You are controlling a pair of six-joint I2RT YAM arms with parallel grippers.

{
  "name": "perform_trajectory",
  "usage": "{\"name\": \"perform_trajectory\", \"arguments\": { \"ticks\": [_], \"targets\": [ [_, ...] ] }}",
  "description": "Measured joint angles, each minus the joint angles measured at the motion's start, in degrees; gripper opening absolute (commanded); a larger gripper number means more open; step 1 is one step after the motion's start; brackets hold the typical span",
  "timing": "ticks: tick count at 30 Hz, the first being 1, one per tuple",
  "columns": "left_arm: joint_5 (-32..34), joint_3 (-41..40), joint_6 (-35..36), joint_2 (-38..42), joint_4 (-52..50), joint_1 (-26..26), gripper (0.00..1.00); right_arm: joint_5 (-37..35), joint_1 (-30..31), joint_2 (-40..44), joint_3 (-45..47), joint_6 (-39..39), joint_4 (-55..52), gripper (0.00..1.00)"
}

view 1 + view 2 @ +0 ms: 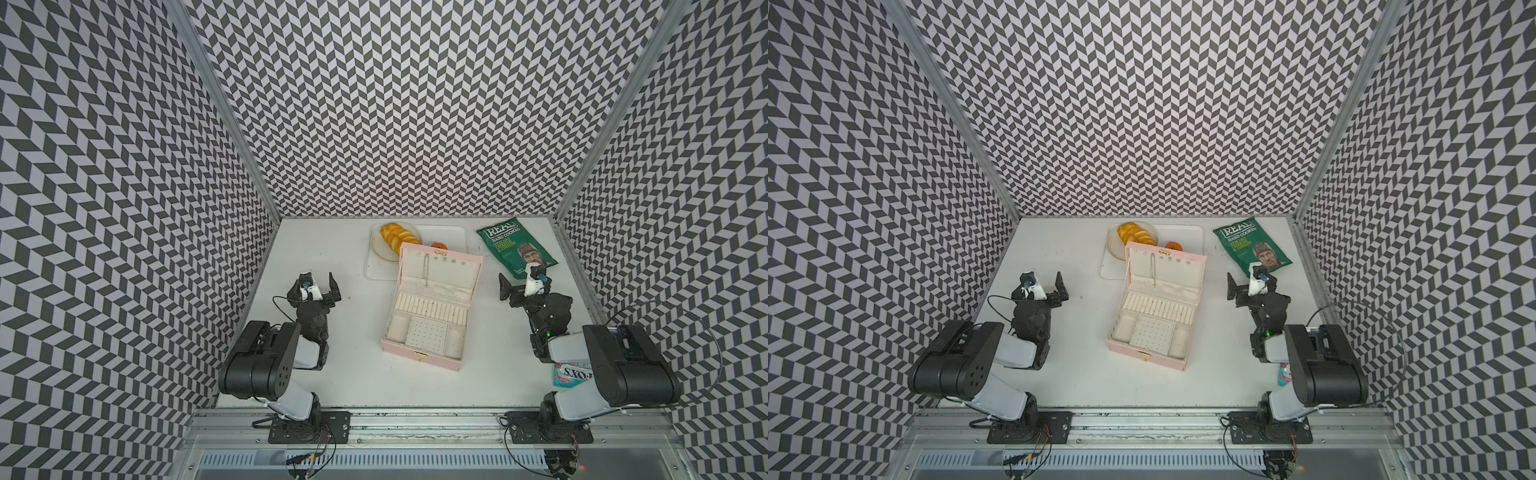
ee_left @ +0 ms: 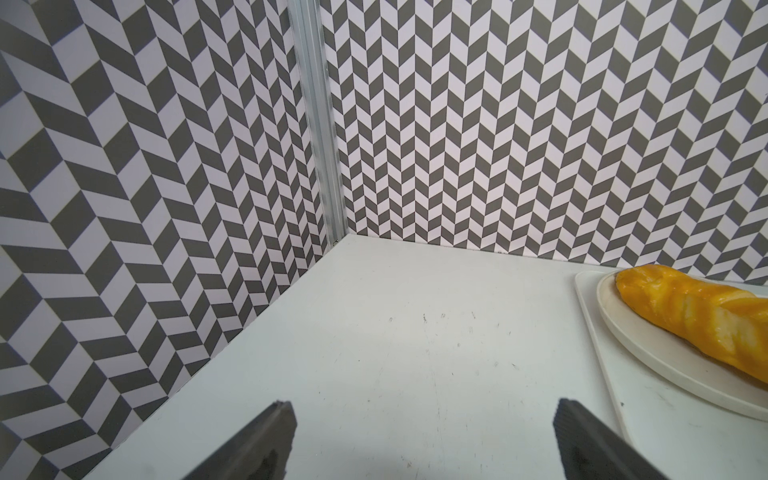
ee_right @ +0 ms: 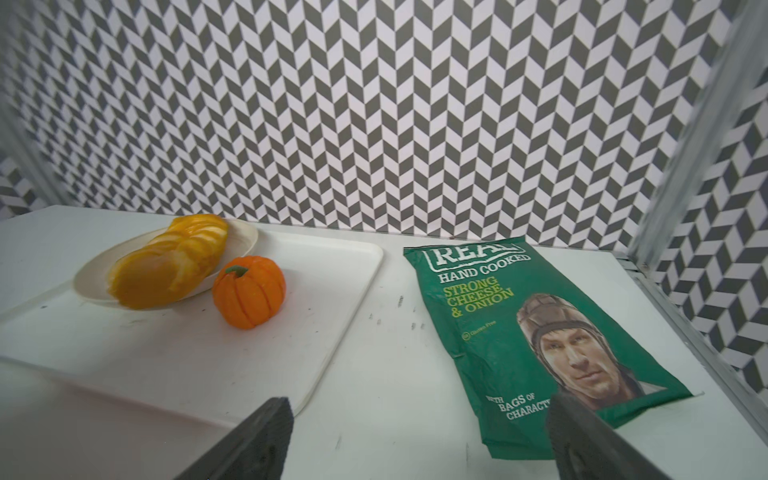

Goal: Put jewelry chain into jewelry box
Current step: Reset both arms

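Observation:
The pale pink jewelry box [image 1: 415, 360] [image 1: 1150, 360] stands open in the middle of the white table, its lid upright at the far side. In both top views a thin silver jewelry chain [image 1: 426, 272] [image 1: 1154, 270] hangs straight down inside the lid from a hook. My left gripper [image 1: 319, 283] [image 1: 1044, 283] [image 2: 424, 415] is open and empty over bare table, left of the box. My right gripper [image 1: 524, 283] [image 1: 1252, 284] [image 3: 419, 415] is open and empty to the right of the box, its far finger over the crisp bag's near corner.
Behind the box lies a white tray [image 1: 453, 237] [image 3: 208, 365] with a plate of braided bread [image 1: 395, 237] [image 2: 706, 324] and a small orange pumpkin [image 1: 439, 246] [image 3: 249, 297]. A green crisp bag [image 1: 513, 249] [image 3: 519, 332] lies back right. A sweets packet [image 1: 565, 376] sits under the right arm. Patterned walls close three sides.

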State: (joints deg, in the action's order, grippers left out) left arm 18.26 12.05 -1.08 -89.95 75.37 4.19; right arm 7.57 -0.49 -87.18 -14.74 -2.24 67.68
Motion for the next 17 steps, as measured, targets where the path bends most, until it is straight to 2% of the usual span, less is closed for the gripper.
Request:
{"name": "perform_trajectory", "arguments": {
  "ticks": [17],
  "targets": [
    [0.0,0.0,0.0,0.0,0.0,0.0,1.00,-4.9,0.8,-0.2,-0.3,1.2,-0.5,1.00]
  ]
}}
